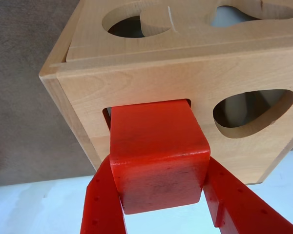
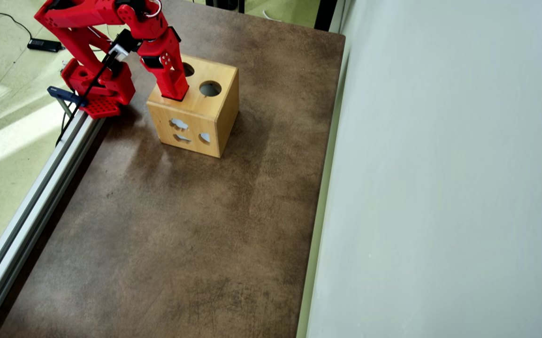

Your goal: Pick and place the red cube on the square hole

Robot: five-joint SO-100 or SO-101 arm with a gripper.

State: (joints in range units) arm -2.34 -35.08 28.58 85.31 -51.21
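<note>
Red two-finger gripper (image 1: pixel 161 207) clamps the small red plastic cube (image 1: pixel 158 151), partly inside the square hole (image 1: pixel 106 117) of the light wooden box (image 2: pixel 195 115), at eleven o'clock on the mottled brown tabletop (image 2: pixel 181 234); pale wall (image 2: pixel 439 188) at three o'clock.

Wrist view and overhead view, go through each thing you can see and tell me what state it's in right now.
red cube: held between the fingers, front end partly inside the square hole.
square hole: mostly filled by the cube, only a dark edge showing.
hand: shut on the red cube.
wooden shape-sorter box: upright on the brown table, lid on.
</note>
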